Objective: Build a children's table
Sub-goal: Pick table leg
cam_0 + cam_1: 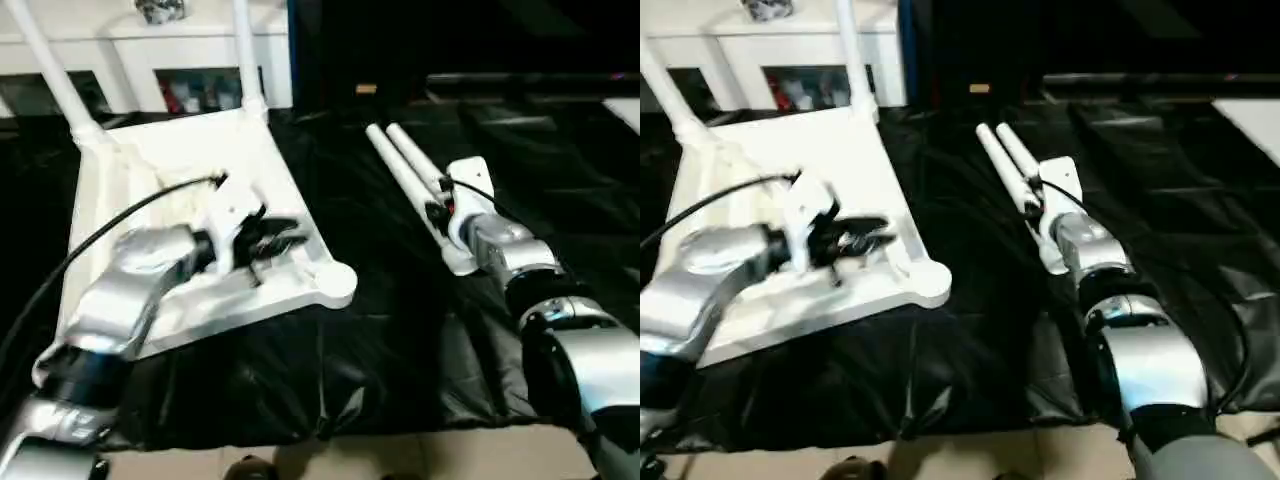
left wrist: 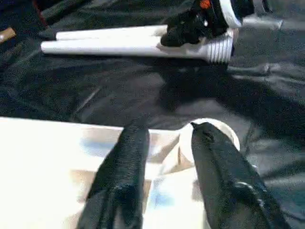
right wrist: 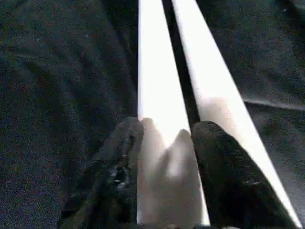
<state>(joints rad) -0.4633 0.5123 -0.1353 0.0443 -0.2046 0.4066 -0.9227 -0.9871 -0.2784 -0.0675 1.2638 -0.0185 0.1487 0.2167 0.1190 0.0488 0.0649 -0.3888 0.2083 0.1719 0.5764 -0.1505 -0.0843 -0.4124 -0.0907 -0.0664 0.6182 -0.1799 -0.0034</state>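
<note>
Work surface: black crinkled plastic sheet (image 1: 380, 330) covered the table; all parts lay on it.
Backdrop: white glass-doored cabinet (image 1: 150, 60) stood behind the work, beyond the far edge.
Tabletop: white plastic rectangular tabletop with rounded corners (image 1: 150, 180) lay upside down on the robot's left, ribbed underside up, one corner pointing toward the middle of the sheet.
Fitted legs: two white round tube legs (image 1: 245, 50) already stood upright in the far corner sockets.
Loose legs: two more white tube legs (image 1: 405, 165) lay side by side on the sheet to the robot's right, well apart from the tabletop, threaded end (image 2: 220, 47) toward the right arm.
Empty socket: round corner socket (image 1: 338, 283) nearest the loose legs had no leg in it.
Left pincer (image 2: 164, 143): open, gripping nothing, hovering over the tabletop's underside close to that empty socket.
Right pincer (image 3: 164, 138): fingers set either side of one loose leg near its threaded end, seemingly closed on it.
Step, as judged: picking up the third leg.
Risk, neighbour leg: the two legs lay nearly touching, so a finger could catch the second and roll it off.
Risk, grip: holding so near one end, the long tube might droop or swing on lifting.
Risk, tabletop: unheld, it could slide on the slick sheet when the leg is pushed into the socket.
</note>
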